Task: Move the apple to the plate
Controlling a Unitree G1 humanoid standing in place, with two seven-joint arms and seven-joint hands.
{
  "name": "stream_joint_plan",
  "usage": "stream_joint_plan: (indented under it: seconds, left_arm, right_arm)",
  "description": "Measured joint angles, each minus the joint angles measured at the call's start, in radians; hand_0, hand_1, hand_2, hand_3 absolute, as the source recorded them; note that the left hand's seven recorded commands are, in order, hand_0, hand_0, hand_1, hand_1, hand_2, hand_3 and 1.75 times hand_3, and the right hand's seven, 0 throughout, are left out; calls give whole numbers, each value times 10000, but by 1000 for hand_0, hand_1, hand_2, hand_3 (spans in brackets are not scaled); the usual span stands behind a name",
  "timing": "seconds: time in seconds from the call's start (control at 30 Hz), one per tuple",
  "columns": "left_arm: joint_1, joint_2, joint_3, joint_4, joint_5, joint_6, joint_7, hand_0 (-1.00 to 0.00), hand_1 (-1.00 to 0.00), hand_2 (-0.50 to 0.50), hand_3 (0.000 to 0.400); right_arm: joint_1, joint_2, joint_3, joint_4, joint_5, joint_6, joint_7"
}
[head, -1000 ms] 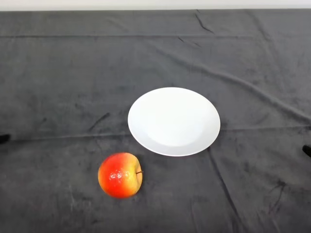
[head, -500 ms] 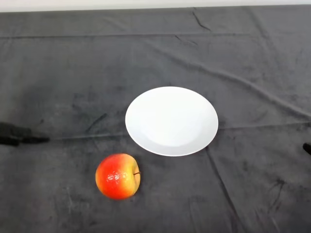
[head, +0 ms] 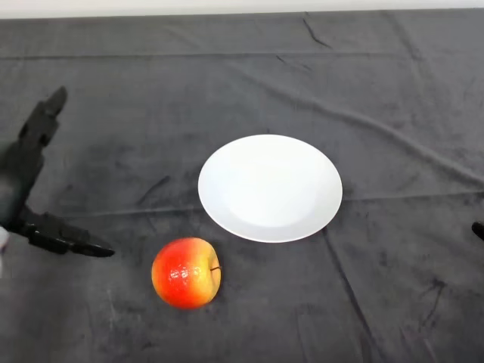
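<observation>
A red and yellow apple (head: pixel 186 273) lies on the dark cloth, just below and left of an empty white plate (head: pixel 270 187). My left hand (head: pixel 21 181) is at the left edge of the view, open, with its fingers (head: pixel 41 125) stretched up and away and its thumb (head: pixel 72 240) pointing toward the apple. The hand is left of the apple and apart from it, holding nothing.
The dark cloth (head: pixel 378 98) covers the whole table and has several creases. A small dark object (head: pixel 478 231) shows at the right edge.
My left hand has come further into view from the left edge, with the thumb now closer to the apple. The apple and plate have not moved on the cloth.
</observation>
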Motion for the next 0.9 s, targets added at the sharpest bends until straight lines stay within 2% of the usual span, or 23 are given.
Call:
stream_joint_plan:
  seconds: [0.33,0.5,0.9]
  left_arm:
    - [-19,-183,-820,-235,389,655,-661,0,0,0,0]
    - [-46,-323,-1131,-235,430,760,-711,0,0,0,0]
    - [-157,-1116,-1570,-231,666,854,-715,0,0,0,0]
  right_arm:
    - [0,1,1,-34,-5,36,-7]
    - [0,1,1,-50,-6,48,-7]
    - [0,2,0,-100,-9,68,-7]
